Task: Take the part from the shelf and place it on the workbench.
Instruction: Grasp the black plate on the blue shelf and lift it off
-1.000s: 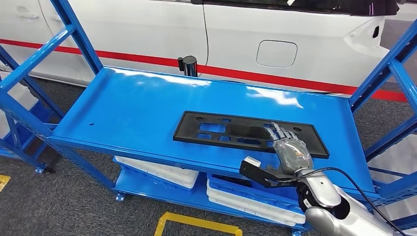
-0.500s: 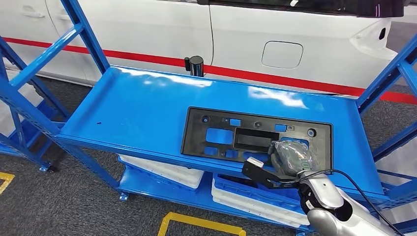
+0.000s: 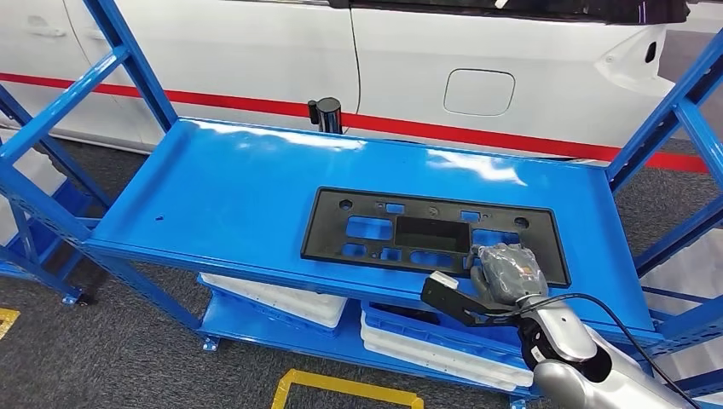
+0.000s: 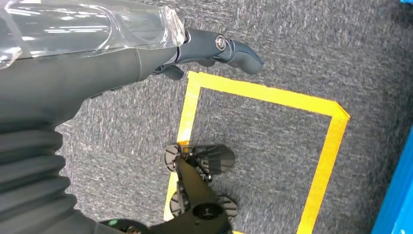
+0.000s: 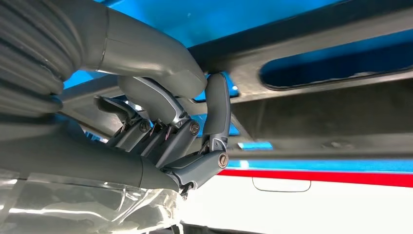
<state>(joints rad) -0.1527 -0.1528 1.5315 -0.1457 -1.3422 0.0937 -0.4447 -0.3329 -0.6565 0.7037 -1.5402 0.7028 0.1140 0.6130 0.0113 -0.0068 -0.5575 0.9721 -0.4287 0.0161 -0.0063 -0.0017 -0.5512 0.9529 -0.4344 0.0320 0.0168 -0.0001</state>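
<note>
Right hand (image 3: 509, 271) grips our black part's (image 3: 426, 232) near edge on shelf (image 3: 239, 187), w/ white trays (image 3: 281, 296) stacked below.

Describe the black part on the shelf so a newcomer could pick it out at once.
Find the blue metal shelf standing in front of the white car. On its top level, toward the right, lies a flat black plastic panel, long and rectangular, with the robot's right hand gripping its near long edge, right of the middle. It is the one dark thing on that level, pierced by rectangular cut-outs, unlike the white trays below.
</note>
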